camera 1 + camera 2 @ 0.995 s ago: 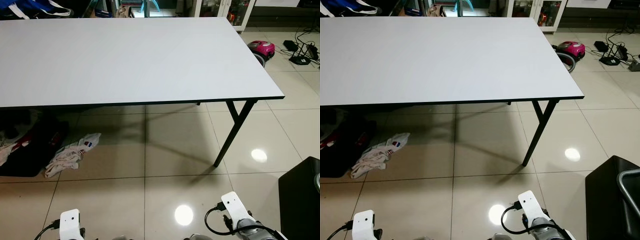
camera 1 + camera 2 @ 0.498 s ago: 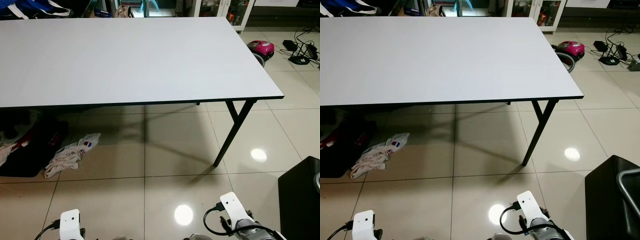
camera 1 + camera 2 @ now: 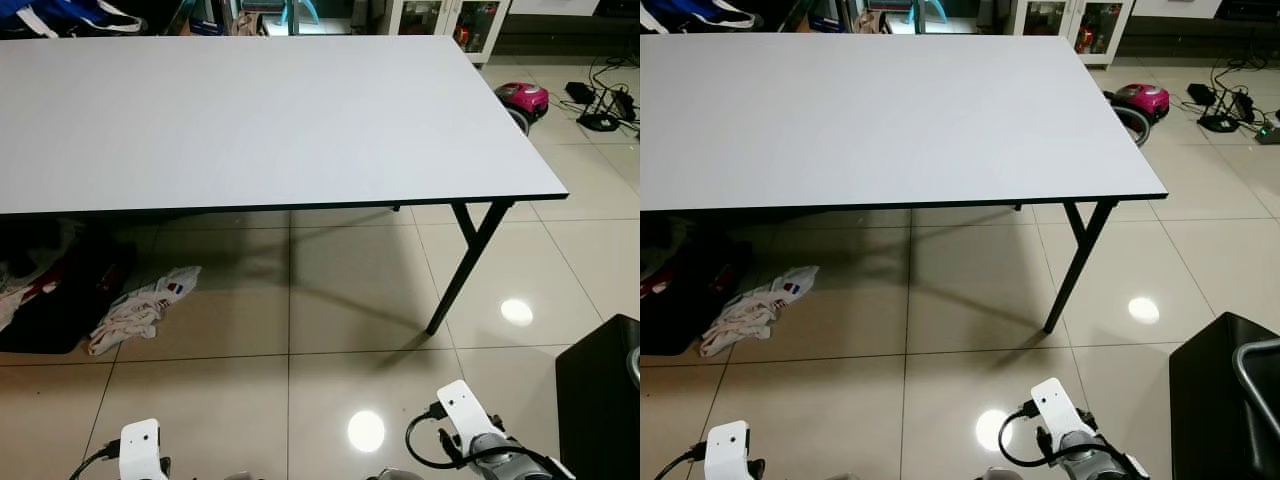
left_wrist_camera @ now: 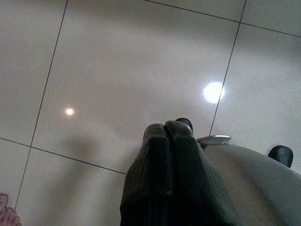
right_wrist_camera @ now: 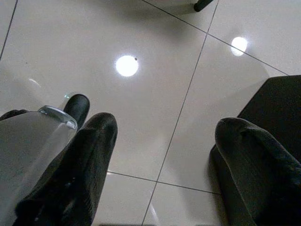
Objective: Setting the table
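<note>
A long white table (image 3: 260, 110) with black folding legs (image 3: 462, 260) stands before me, its top bare. Both arms hang low by my sides; their white wrists (image 3: 138, 447) (image 3: 462, 408) show at the bottom of the eye views. In the left wrist view my left gripper (image 4: 164, 128) points down at the tiled floor with its two black fingers pressed together and nothing between them. In the right wrist view my right gripper (image 5: 164, 129) is open wide above the tiles, its fingers (image 5: 96, 136) far apart and empty.
Crumpled clothes (image 3: 135, 310) and a dark bundle (image 3: 50, 300) lie on the floor under the table's left side. A pink vacuum cleaner (image 3: 522, 97) and cables (image 3: 605, 105) sit at the far right. A black box (image 3: 600, 390) stands close at my right.
The right wrist has shifted slightly to the left in the eye views. The table and the floor clutter stay in place.
</note>
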`<state>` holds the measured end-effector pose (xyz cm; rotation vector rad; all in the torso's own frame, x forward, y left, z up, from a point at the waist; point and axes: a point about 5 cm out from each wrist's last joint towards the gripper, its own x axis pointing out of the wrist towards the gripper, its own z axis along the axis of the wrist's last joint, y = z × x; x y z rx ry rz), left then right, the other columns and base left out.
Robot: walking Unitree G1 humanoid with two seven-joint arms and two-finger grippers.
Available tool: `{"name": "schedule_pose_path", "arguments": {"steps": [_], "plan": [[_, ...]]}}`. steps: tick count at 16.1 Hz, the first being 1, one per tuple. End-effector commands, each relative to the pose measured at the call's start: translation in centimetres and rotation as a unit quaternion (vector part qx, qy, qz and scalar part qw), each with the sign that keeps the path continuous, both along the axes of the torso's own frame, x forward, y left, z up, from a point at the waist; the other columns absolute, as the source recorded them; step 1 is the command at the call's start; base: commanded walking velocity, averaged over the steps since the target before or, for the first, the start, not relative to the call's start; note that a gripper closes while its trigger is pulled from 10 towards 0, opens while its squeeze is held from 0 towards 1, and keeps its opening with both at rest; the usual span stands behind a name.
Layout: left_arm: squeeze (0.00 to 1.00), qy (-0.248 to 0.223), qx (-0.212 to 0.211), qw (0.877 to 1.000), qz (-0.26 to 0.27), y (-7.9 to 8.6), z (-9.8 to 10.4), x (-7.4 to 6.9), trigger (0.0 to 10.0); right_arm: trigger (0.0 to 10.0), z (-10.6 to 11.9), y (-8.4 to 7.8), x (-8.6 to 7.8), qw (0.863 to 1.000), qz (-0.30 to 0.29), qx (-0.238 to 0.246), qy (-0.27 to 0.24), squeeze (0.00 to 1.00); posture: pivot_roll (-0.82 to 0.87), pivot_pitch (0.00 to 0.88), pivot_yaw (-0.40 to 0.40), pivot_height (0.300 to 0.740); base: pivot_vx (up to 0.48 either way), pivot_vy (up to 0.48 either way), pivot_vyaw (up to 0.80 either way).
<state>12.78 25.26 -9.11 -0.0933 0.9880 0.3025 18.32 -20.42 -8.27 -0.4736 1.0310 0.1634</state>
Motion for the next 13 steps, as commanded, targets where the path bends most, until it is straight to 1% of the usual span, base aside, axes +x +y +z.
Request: {"name": "schedule_pose_path", "arguments": {"steps": [1, 7, 8, 9, 13], "plan": [[0.0, 0.007, 0.002, 1.0, -0.003, -0.03, -0.07, -0.12, 10.0, 10.0, 0.13, -0.35, 0.15, 1.0, -0.001, -0.005, -0.001, 1.0, -0.05, 0.032, -0.006, 0.74, 0.0, 0.0, 0.0], [0.0, 0.006, 0.0, 1.0, -0.005, -0.13, -0.07, -0.01, 10.0, 10.0, 0.04, -0.14, 0.07, 1.0, -0.008, -0.001, 0.001, 1.0, -0.04, 0.031, -0.006, 0.74, 0.0, 0.0, 0.0], [0.0, 0.005, -0.001, 1.0, -0.006, -0.16, -0.07, -0.01, 10.0, 10.0, -0.07, -0.05, -0.11, 1.0, -0.018, 0.007, 0.008, 0.93, -0.04, 0.034, -0.006, 0.74, 0.0, 0.0, 0.0], [0.0, 0.005, -0.001, 1.0, -0.006, -0.17, -0.08, -0.03, 10.0, 10.0, -0.1, 0.02, -0.15, 1.0, -0.019, 0.01, 0.01, 0.0, -0.04, 0.036, -0.006, 0.74, 0.0, 0.0, 0.0], [0.0, 0.006, -0.005, 1.0, -0.001, -0.19, -0.15, -0.21, 10.0, 10.0, -0.14, 0.19, -0.16, 1.0, -0.022, 0.008, 0.008, 0.0, -0.04, 0.042, -0.003, 0.74, 0.0, 0.0, 0.0]]}}
